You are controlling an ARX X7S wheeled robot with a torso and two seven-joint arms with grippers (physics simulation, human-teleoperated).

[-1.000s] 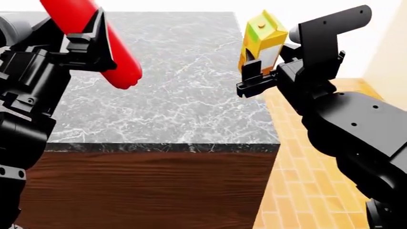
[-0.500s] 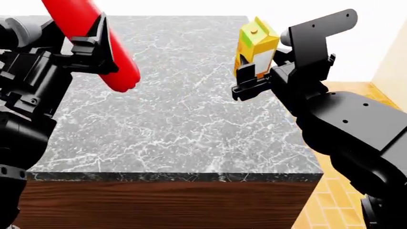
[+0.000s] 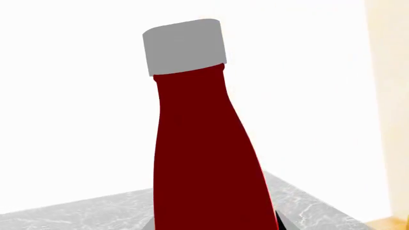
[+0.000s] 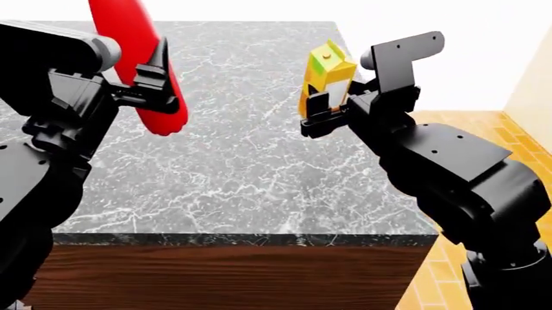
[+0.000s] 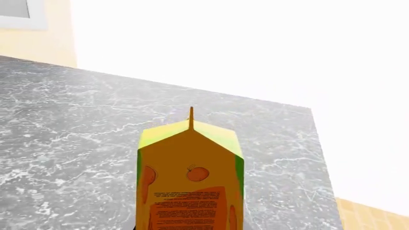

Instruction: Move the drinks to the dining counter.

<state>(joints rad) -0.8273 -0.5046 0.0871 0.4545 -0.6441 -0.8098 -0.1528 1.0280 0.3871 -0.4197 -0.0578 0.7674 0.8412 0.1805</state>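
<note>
The tall red bottle (image 4: 129,39) hangs tilted over the left part of the dining counter (image 4: 233,168), with my left gripper (image 4: 154,90) shut on its lower body. In the left wrist view the red bottle (image 3: 204,153) fills the middle, grey cap (image 3: 184,45) on top, and the marble top (image 3: 57,215) lies below it. The yellow-orange carton (image 4: 326,71) is held upright above the counter's right part, with my right gripper (image 4: 332,104) shut on its base. In the right wrist view the carton (image 5: 190,182) stands over the marble (image 5: 64,120). Neither drink touches the counter.
The counter's front edge (image 4: 233,239) runs above a dark-wood side panel (image 4: 233,278). Tan tiled floor (image 4: 518,129) lies beyond the counter's right edge, with a beige wall (image 4: 536,77) behind it.
Both arms have moved inward over the marble. The red bottle has swung more upright. The carton has shifted left and slightly down. The counter looks nearer than one second ago.
</note>
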